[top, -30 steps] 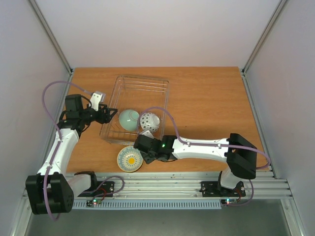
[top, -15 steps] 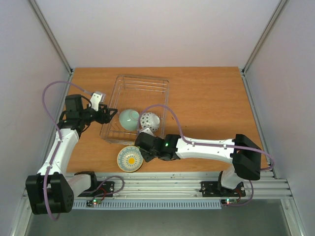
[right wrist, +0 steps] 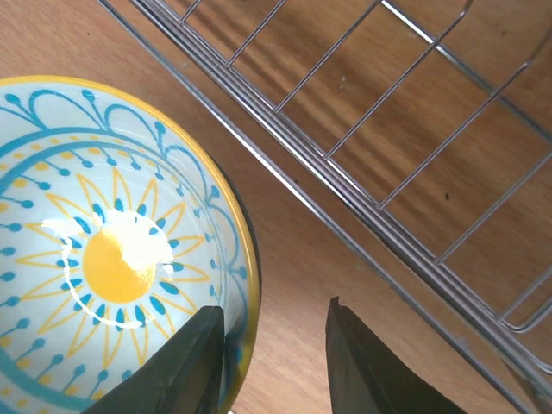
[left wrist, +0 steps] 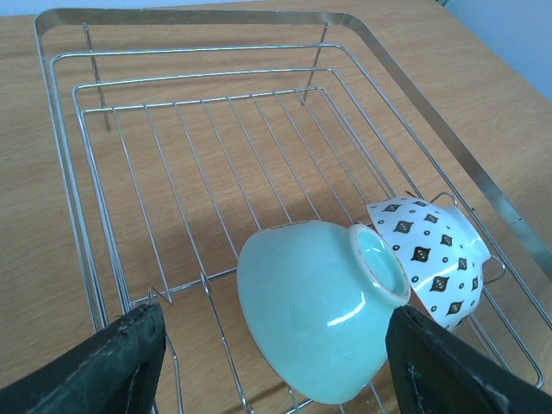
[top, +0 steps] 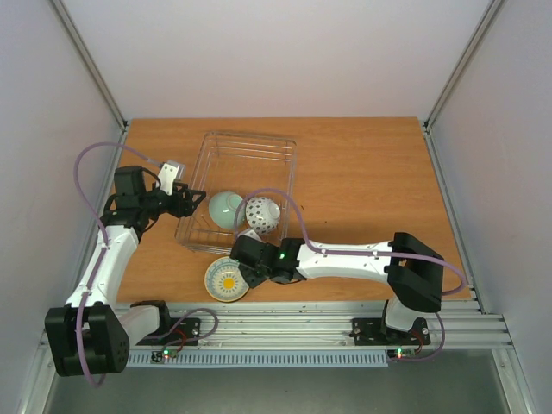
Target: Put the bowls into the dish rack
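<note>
On the table (top: 362, 172) beside the dish rack (top: 246, 159), the right gripper (right wrist: 272, 332) stood spread astride the rim of the yellow bowl (right wrist: 103, 259), likely to pinch it.

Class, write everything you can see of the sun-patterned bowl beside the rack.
The sun-patterned bowl is small, round, glossy, ceramic-looking. Its pale inside shows a yellow centre disc, yellow rays and blue loops; the rim is yellow. It stands mouth up on the wooden table, outside the near edge of the dish rack, not touching it. The open right gripper straddles its rim, one finger over the inside; contact cannot be told.
</note>
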Motion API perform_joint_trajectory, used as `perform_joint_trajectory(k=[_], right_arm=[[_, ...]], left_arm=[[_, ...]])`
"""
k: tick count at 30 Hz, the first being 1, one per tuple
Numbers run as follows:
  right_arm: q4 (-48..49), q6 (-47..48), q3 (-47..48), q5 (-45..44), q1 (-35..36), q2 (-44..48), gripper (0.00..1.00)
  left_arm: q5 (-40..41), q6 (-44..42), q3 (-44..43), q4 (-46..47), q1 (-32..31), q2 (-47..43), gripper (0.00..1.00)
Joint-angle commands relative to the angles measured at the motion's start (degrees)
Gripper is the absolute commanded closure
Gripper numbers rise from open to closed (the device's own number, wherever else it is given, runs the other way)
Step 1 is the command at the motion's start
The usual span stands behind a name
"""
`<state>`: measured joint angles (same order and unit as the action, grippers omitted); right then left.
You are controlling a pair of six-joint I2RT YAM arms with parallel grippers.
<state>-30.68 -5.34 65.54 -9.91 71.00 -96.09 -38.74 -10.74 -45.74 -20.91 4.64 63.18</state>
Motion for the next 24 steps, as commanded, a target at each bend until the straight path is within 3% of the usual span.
perform_joint_trajectory(k=[1, 7, 24], right_arm=[[1.2, 0.1, 2.7, 1.1, 0.4, -1.0, 0.68], [1.1, 0.2, 2.8, 1.3, 0.5, -0.9, 0.74], [-0.7, 1.1, 5.4, -1.3, 1.4, -3.9, 0.73]], left_arm=[[0.0, -0.4, 0.5, 0.9, -0.2, -0.8, 0.29], [0.0, -0.4, 0.5, 1.0, -0.2, -0.9, 0.29], [0.1, -0.4, 0.6, 0.8, -0.2, -1.1, 0.29]])
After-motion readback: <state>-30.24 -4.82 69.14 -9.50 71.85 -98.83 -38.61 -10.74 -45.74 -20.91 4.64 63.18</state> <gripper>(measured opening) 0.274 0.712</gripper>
